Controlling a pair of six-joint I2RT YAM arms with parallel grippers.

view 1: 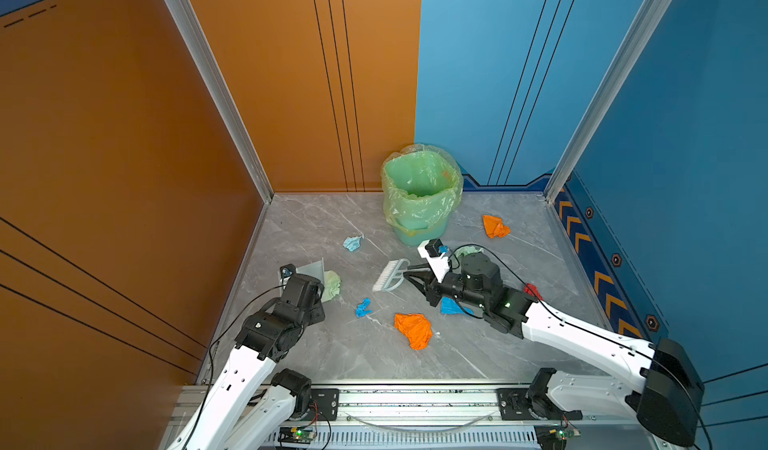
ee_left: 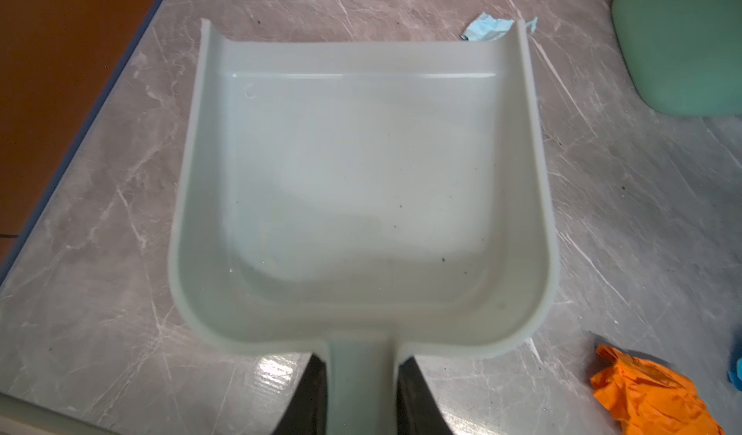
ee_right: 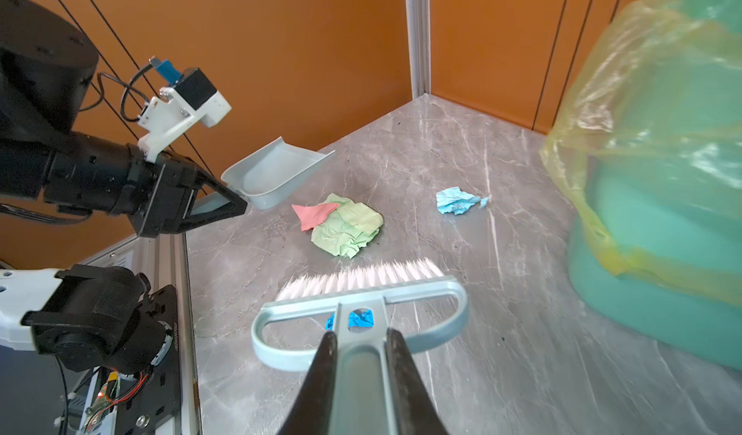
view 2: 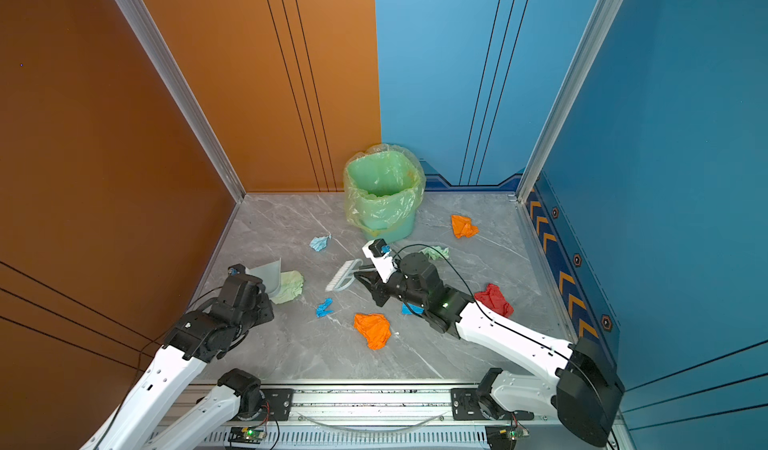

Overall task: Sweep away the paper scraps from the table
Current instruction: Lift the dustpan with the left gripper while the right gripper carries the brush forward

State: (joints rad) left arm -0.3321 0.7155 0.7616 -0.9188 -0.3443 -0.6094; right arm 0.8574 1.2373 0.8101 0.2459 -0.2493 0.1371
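Left fingers (ee_left: 311, 397) grip dustpan (ee_left: 361, 172) by table (view 1: 332, 344) left edge | right fingers (ee_right: 321, 380) grip brush (ee_right: 361, 292) mid-table

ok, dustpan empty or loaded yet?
Empty: in the left wrist view the dustpan is bare inside but for dark specks; the orange scrap lies outside it on the table.

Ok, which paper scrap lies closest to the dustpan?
The pale green wad beside the dustpan, with a pinkish-red piece against it; the other scraps lie farther off.
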